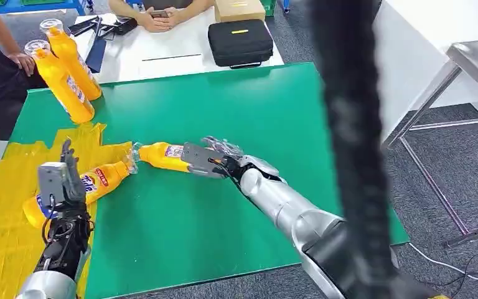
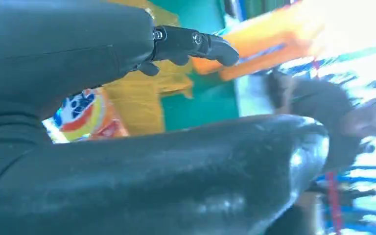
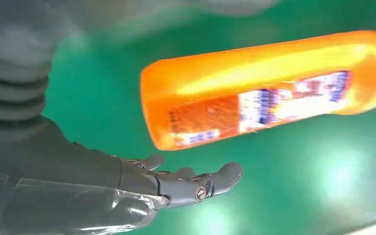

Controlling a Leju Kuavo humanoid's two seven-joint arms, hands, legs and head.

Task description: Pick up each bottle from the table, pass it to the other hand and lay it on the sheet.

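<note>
Your head view looks forward and steeply down from high on the robot across the green table (image 1: 236, 99), taking in its far edge and the floor to its right. Your left wrist view sits close behind the left hand (image 2: 196, 44), blurred. Your right wrist view looks down close at the lying bottle (image 3: 269, 88), which the head view shares (image 1: 162, 152).
</note>
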